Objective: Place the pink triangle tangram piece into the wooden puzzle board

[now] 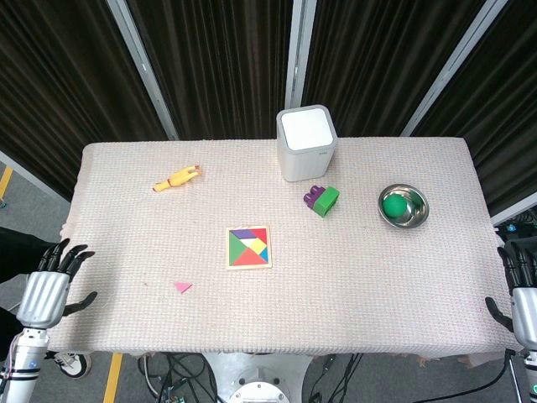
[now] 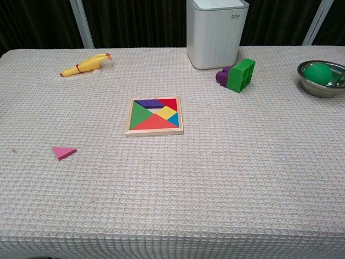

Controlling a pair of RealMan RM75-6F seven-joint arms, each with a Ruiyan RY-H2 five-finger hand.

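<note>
A small pink triangle (image 1: pixel 183 287) (image 2: pixel 64 152) lies flat on the cloth, to the front left of the wooden puzzle board (image 1: pixel 249 248) (image 2: pixel 155 116). The board sits mid-table with several coloured pieces in it. My left hand (image 1: pixel 49 284) hangs off the table's left edge, fingers apart, holding nothing. My right hand (image 1: pixel 522 290) is beyond the right edge, fingers spread and empty. Neither hand shows in the chest view.
A yellow rubber chicken (image 1: pixel 177 179) (image 2: pixel 86 64) lies at the back left. A white bin (image 1: pixel 306 142) (image 2: pixel 216 31) stands at the back centre, with green and purple blocks (image 1: pixel 322 200) (image 2: pixel 237 74) beside it. A steel bowl (image 1: pixel 403 206) (image 2: pixel 322 77) holds a green ball.
</note>
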